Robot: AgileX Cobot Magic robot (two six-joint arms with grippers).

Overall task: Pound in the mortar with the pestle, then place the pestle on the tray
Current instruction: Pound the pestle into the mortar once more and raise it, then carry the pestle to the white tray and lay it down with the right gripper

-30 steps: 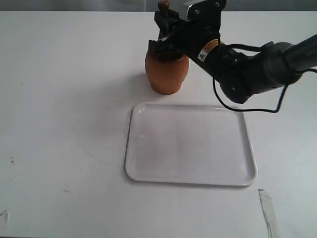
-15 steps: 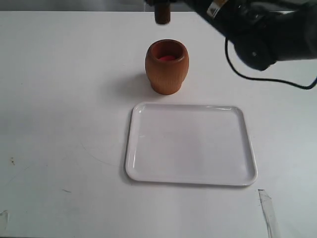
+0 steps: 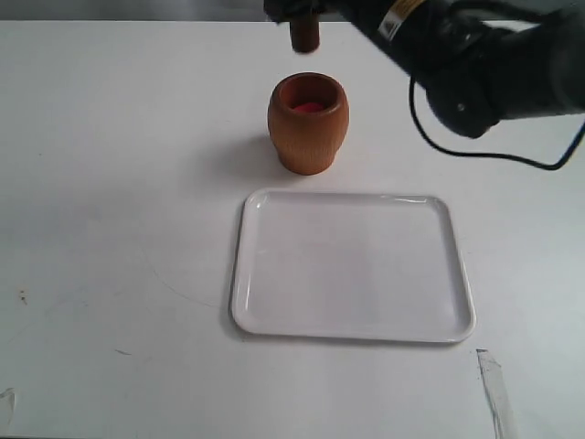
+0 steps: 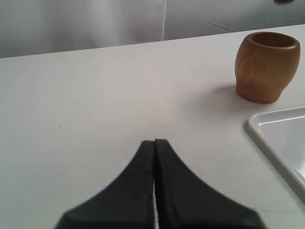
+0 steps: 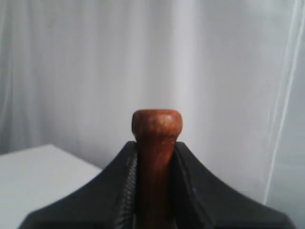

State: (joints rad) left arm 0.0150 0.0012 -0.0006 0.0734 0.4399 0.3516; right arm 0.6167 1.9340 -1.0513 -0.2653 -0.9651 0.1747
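**benchrat:** Where did we have the pestle (image 3: 303, 35) at that point? Couldn't tell if we were mid-pound or done.

**two_arm_tom:** We had it up in the air. The right gripper (image 3: 294, 9) was clamped on its thin neck. In the right wrist view the knob end of the pestle (image 5: 157, 125) poked out past the fingers (image 5: 190, 191), which squeezed it from both sides. The long axis was pretty much upright, thick end down.

**benchrat:** And the mortar (image 3: 308, 123)?

**two_arm_tom:** It sat upright on the white table (image 3: 110, 183), mouth open, reddish inside showing. In the exterior view the pestle's thick end lined up with that mouth, clear of the rim, not touching. We read it as hanging straight over the cup, though depth was hard to judge from one camera. So a straight drop along the pestle's own axis looked like all the next stroke needed.

**benchrat:** Tray?

**two_arm_tom:** The tray (image 3: 352, 265) lay flat just beside the mortar, on the camera side, with nothing on it. For the put-down we figured the pestle would have to come toward the camera and tip over onto its side.

**benchrat:** Left arm doing anything?

**two_arm_tom:** Nope. The left gripper (image 4: 154, 143) had its jaws pressed together on nothing, well back from the mortar (image 4: 267, 67) and the tray corner (image 4: 281, 133). The right arm was clearly the one in play.
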